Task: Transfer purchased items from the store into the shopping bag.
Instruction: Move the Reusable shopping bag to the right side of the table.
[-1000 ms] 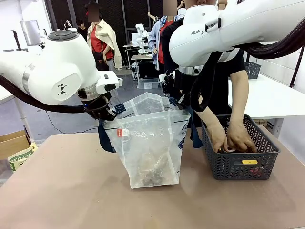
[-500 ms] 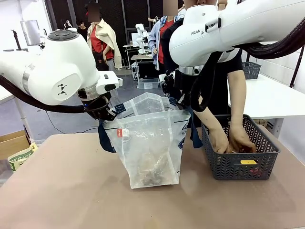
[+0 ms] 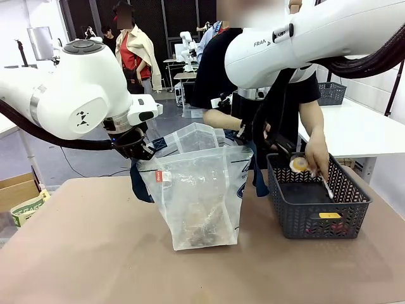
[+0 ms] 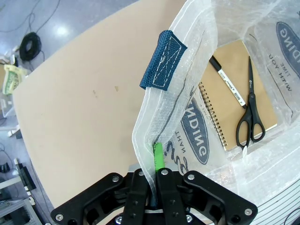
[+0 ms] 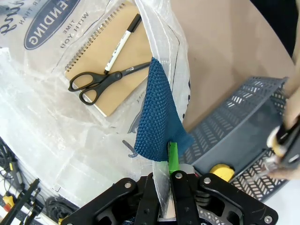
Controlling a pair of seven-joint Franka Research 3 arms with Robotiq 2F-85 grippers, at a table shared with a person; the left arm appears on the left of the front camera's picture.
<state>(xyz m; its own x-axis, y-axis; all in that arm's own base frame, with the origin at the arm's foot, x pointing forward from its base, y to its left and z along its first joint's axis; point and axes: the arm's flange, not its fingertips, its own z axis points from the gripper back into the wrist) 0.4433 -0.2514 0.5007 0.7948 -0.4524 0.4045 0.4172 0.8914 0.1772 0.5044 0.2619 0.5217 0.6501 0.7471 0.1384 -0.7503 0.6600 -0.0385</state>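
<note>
Since the earlier frames the person's hand has come up out of the mesh basket and is now above it, holding a small round yellow item and a thin white stick; both grippers and the bag stand as before. Around the middle of the tabletop the shopping bag stands upright and open, with a brownish jumble showing through the plastic at its bottom. Seen from above, a brown spiral notebook lies flat inside the bag, and black scissors and a marker lie on it. The left gripper is closed on the bag's rim, just beside a navy strap handle. The right gripper pinches the opposite rim, where the second strap handle hangs. Farther right, near the right edge of the tabletop, stands the basket, and something red shows through its mesh. The person leans over it from the far edge.
</note>
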